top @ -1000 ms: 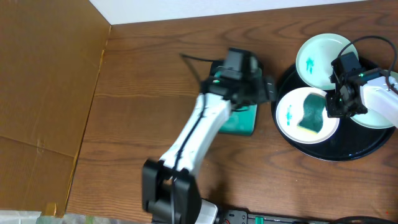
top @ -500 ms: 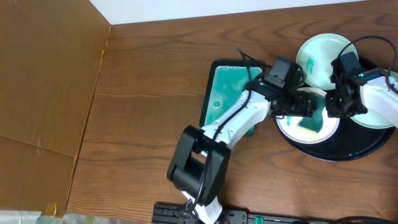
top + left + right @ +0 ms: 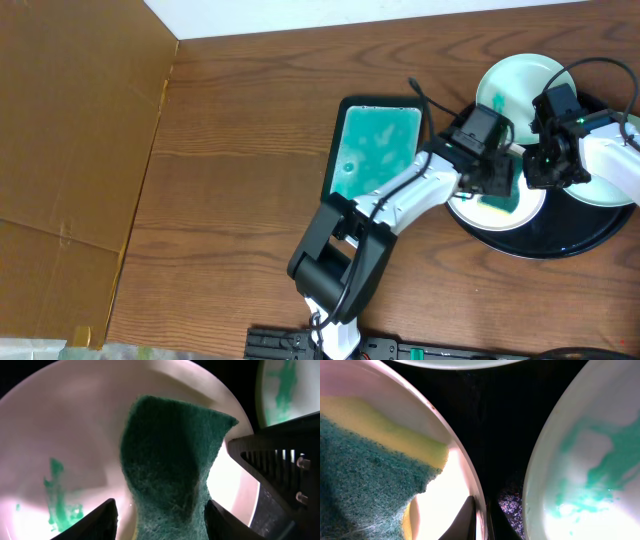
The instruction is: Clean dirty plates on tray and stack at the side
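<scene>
The black tray [image 3: 540,240] at the right holds three white plates. The middle plate [image 3: 462,192] carries a green sponge [image 3: 503,195] with a yellow underside. My left gripper [image 3: 493,178] is open low over it; in the left wrist view its jaws [image 3: 161,522] straddle the sponge [image 3: 170,470], with a teal smear [image 3: 57,495] to the left. My right gripper [image 3: 545,168] is shut on the middle plate's rim [image 3: 470,475]. The back plate [image 3: 512,88] and the right plate [image 3: 612,188] are smeared with teal.
A teal rectangular tray [image 3: 375,150] lies on the wooden table left of the black tray, partly under my left arm. A brown cardboard wall [image 3: 70,150] runs along the left. The right arm's cable [image 3: 600,65] loops over the back plate.
My left arm has swung right from the teal rectangular tray to the middle plate and now hovers over the sponge. The right gripper has not moved.
</scene>
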Controlling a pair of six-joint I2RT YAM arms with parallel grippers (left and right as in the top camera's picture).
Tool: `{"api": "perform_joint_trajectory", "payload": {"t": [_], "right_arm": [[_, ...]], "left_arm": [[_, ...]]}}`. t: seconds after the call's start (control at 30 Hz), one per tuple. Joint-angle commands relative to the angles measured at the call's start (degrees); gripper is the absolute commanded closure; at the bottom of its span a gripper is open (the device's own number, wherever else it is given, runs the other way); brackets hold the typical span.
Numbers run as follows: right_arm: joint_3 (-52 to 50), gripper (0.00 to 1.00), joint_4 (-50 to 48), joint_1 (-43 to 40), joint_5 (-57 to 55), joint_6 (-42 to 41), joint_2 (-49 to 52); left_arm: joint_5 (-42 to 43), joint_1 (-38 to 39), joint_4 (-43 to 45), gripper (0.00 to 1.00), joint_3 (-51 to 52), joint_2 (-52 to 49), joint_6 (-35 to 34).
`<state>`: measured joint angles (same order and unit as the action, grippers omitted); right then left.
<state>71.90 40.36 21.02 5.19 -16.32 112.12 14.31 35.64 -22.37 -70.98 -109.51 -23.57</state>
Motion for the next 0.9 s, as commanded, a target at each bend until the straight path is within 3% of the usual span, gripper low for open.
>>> {"api": "perform_joint_trajectory", "payload": {"t": [0.0, 0.47, 0.77, 0.87], "right_arm": [[-0.42, 0.95, -0.39, 0.72, 1.97, 0.11, 1.4], [-0.42, 0.96, -0.09, 0.72, 1.95, 0.11, 1.4], [-0.44, 0.96, -0.09, 0.72, 1.92, 0.11, 1.4], [-0.44, 0.96, -0.09, 0.72, 1.92, 0.11, 1.4]], "left_arm": [[-8.5, 1.88, 0.46, 0.43, -0.11, -0.66, -3.65], [-8.76, 2.99, 2.36, 0.44, -0.11, -3.34, -5.44], [-9.29, 3.02, 2.14, 0.77, -0.11, -3.87, -5.33], [-12.85, 3.02, 1.73, 0.88, -0.11, -3.87, -5.01]]}}
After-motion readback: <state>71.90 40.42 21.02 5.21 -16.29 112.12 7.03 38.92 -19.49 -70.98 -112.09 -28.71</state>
